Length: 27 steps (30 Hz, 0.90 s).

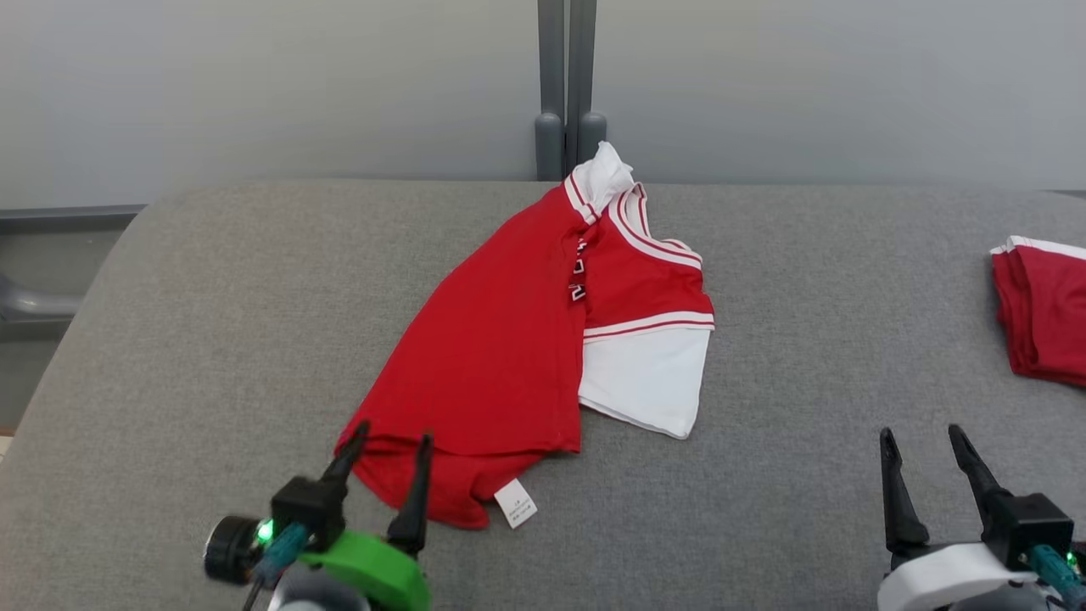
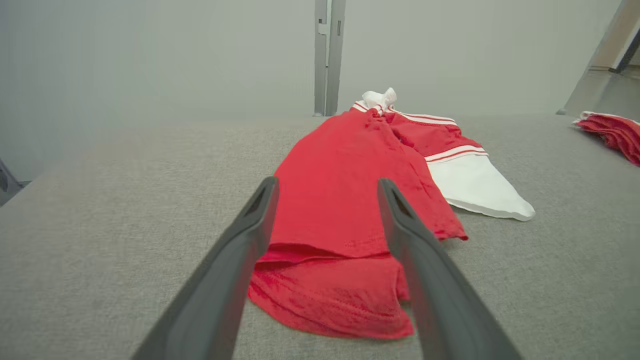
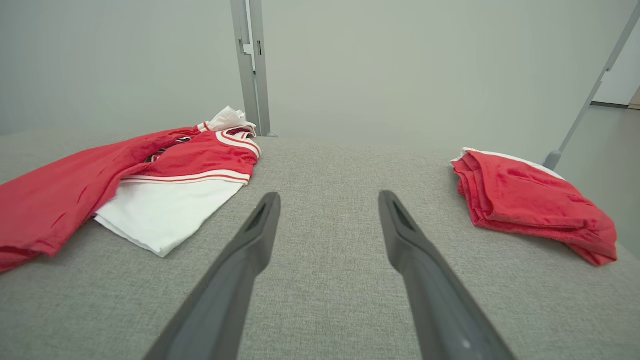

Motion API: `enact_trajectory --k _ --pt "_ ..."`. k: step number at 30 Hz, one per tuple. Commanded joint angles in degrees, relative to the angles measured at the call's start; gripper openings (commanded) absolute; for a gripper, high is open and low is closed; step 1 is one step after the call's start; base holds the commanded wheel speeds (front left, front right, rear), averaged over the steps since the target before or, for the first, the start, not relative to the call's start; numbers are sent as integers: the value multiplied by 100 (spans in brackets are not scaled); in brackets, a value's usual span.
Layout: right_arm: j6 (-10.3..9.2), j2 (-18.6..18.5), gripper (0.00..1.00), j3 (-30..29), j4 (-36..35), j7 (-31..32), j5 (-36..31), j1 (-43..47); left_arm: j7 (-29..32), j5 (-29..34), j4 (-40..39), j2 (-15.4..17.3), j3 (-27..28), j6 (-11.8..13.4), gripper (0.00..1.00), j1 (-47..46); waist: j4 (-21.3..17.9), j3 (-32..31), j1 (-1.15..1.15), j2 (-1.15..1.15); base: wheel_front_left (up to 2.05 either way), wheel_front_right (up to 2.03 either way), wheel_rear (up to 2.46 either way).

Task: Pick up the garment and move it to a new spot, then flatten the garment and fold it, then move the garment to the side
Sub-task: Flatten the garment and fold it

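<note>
- Found garment point(image 1: 501, 339) lying rumpled at the middle of the grey padded table point(image 1: 170, 356): red panel doubled over itself, white panel showing at its right, collar at the far end, hem at the near end.
- Noted left gripper point(image 1: 394, 433) at the near-left corner of the hem, jaws spread fully, fingers either side of the red edge, nothing held. Unable to tell whether touching the cloth.
- Noted right gripper point(image 1: 921, 431) well apart to the right, above bare table, jaws likewise spread fully and empty.
- Judged step in hand: first pick-up, not yet begun, with no cloth raised.
- Recommend lowering the left fingers to get the lower one beneath the hem before closing, so as to take both red layers and not the top one alone.
- Recommend avoiding a pinch on the white label point(image 1: 516, 502) just right of that corner. Probably too slight to bear the cloth.
- Recommend bringing the right gripper leftward to the near corner of the white panel, to lift from two points and keep the doubled part from dragging.
- Advise lifting level and slow, the cloth being thin, limp and likely to slip or bunch.
- Advise choosing a set-down spot clear of the folded red garment point(image 1: 1044, 314) at the far right, and short of the far edge by the grey post point(image 1: 567, 85).
</note>
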Motion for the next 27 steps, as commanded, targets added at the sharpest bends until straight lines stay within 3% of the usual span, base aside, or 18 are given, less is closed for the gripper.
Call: enact_trajectory --k 1,7,11,17,27 --pt "-3 -17 100 29 -75 -15 -26 -161 191 31 81 -29 -174 -37 100 -407 -152 373 0 0 0 0 0" --pt "-3 -17 100 84 -122 -15 -11 -534 1411 -37 716 -122 -1229 -82 100 -1685 -456 1053 0 0 0 0 0" --pt "-3 -16 100 137 -104 -15 68 -695 1889 -229 1043 -145 -1762 -83 100 -2090 -672 1330 0 0 0 0 0" --pt "-3 -16 100 109 -105 -15 149 -774 2273 -367 1433 -164 -1906 15 100 -2232 -880 1440 0 0 0 0 0" --pt "-3 -15 100 83 -48 -15 228 -814 2277 -343 1589 -67 -1972 137 100 -2137 -896 1416 0 0 0 0 0"
